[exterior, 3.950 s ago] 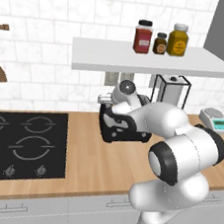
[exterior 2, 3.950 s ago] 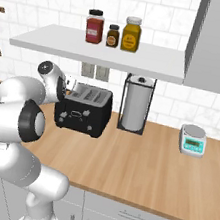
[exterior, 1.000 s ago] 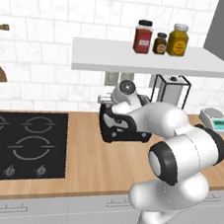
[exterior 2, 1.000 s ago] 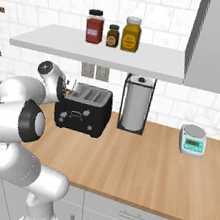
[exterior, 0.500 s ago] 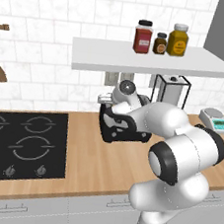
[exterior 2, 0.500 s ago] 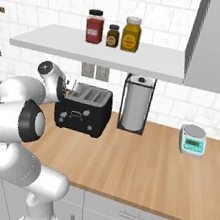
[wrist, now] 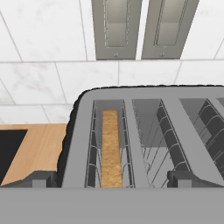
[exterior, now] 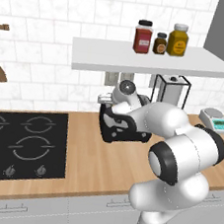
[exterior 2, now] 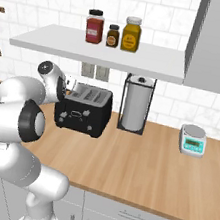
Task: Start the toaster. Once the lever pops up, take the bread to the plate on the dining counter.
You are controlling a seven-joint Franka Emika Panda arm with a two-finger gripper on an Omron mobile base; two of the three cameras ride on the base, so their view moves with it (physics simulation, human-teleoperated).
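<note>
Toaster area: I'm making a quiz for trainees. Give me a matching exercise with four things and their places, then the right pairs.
Things:
1. bread
2. three jars
3. kitchen scale
4. paper towel roll

Places:
A. on the white shelf
B. in the wire holder right of the toaster
C. in a toaster slot
D. on the wood counter, far right

Pairs: 1-C, 2-A, 3-D, 4-B
</note>
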